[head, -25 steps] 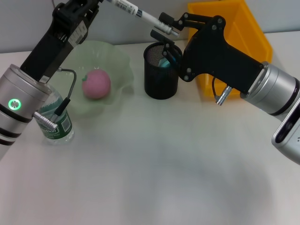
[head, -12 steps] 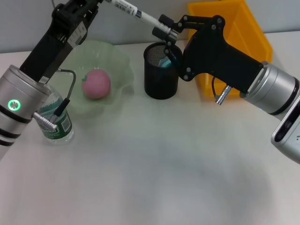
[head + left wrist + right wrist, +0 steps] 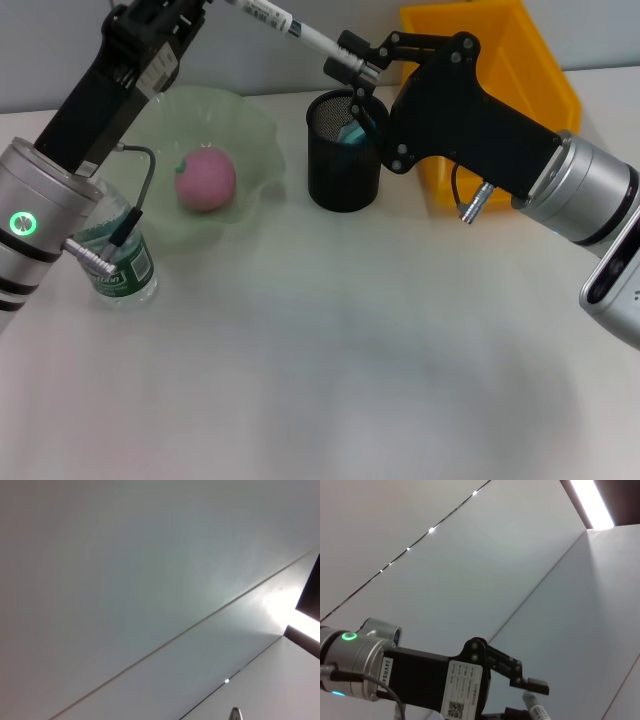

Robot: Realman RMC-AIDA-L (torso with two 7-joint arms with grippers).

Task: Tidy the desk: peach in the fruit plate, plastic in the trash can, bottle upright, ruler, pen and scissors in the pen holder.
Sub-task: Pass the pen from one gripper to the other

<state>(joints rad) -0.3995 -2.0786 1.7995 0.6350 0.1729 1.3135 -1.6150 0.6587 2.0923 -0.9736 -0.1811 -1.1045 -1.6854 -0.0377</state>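
Note:
A white pen (image 3: 300,30) hangs slanted in the air above the black mesh pen holder (image 3: 343,165). My right gripper (image 3: 352,62) is shut on the pen's lower end, well above the holder's rim. My left gripper (image 3: 522,700) is at the pen's upper end, and its jaws stand slightly apart around the pen (image 3: 535,711). In the head view its fingers lie past the top edge. Something teal (image 3: 350,132) stands in the holder. The pink peach (image 3: 205,178) lies in the green fruit plate (image 3: 255,130). The bottle (image 3: 120,262) stands upright at the left.
A yellow bin (image 3: 510,60) stands at the back right, behind my right arm. My left arm reaches over the plate and the bottle. The left wrist view shows ceiling and a small grey tip at the bottom edge.
My right gripper closed on the pen's lower end. My left arm then shifted slightly left while the pen stayed where it was.

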